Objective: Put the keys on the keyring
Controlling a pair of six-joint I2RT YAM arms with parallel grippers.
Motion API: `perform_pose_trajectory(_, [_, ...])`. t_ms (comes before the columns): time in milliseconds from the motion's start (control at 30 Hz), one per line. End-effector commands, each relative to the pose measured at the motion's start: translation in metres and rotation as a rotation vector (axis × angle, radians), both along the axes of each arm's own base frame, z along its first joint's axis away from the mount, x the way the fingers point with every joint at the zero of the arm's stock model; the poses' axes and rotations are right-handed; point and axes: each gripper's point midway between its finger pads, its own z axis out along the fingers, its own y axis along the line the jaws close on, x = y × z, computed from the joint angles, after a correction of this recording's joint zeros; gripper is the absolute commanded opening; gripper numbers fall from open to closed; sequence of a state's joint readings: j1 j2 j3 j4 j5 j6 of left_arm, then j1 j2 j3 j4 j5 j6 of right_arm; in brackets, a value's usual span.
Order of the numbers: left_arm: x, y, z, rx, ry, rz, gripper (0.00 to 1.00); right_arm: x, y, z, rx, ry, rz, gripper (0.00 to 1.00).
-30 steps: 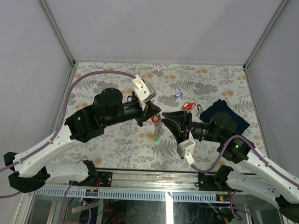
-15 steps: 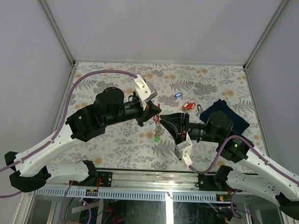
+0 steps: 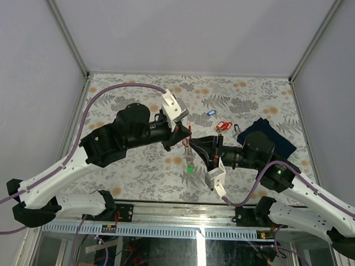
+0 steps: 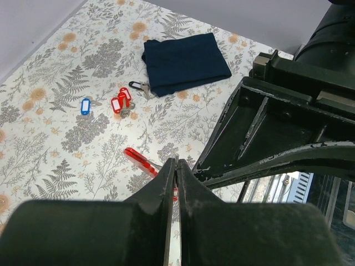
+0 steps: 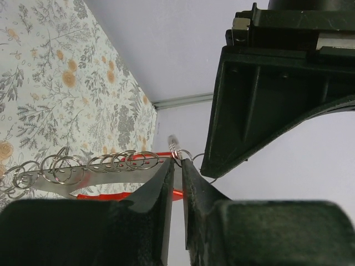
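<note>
My left gripper (image 3: 179,136) is shut on the top of the keyring (image 3: 187,148), a chain of small silvery rings that hangs above the table. A green-tagged key (image 3: 190,168) dangles at its lower end. In the left wrist view the left gripper (image 4: 176,164) pinches a thin metal edge, with a red tag (image 4: 141,161) just behind. My right gripper (image 5: 181,160) has its jaws nearly together on a ring at the end of the ring chain (image 5: 100,164). Loose keys lie on the table: a blue-tagged one (image 3: 211,112) and red-tagged ones (image 3: 224,125).
A dark navy folded cloth (image 3: 269,135) lies at the right of the flowered table (image 3: 126,90), beside a dark-tagged key (image 3: 236,127). Grey walls close in the table on three sides. The two grippers sit close together, tip to tip, mid-table.
My right gripper has stayed beside the left gripper and narrowed its jaws onto a ring. The chain and green tag have shifted slightly right and down.
</note>
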State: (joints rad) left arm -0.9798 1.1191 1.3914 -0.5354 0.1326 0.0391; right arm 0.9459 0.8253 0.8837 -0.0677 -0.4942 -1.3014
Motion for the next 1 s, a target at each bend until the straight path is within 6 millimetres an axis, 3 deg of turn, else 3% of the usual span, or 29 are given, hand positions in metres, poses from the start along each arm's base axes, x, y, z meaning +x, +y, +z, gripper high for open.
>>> perform_pose_trajectory(0, [0.001,0.0,0.028,-0.068,-0.04,-0.004,0.0,-0.002,0.001,0.024,0.043,-0.025,-0.003,0.14])
perform_pose_trajectory(400, [0.001,-0.001,0.027,-0.065,-0.038,-0.007,0.0,-0.002,0.001,0.031,0.137,0.086,-0.017,0.0])
perform_pose_trajectory(633, [0.001,-0.001,0.029,-0.075,-0.038,-0.009,0.0,-0.003,0.0,0.043,0.253,0.35,-0.045,0.0])
perform_pose_trajectory(733, [0.001,-0.002,0.028,-0.081,-0.036,-0.012,0.0,-0.007,0.002,0.042,0.282,0.51,-0.047,0.0])
perform_pose_trajectory(967, [0.002,-0.003,0.031,-0.102,-0.035,-0.006,0.0,-0.01,-0.001,0.035,0.372,0.667,-0.048,0.0])
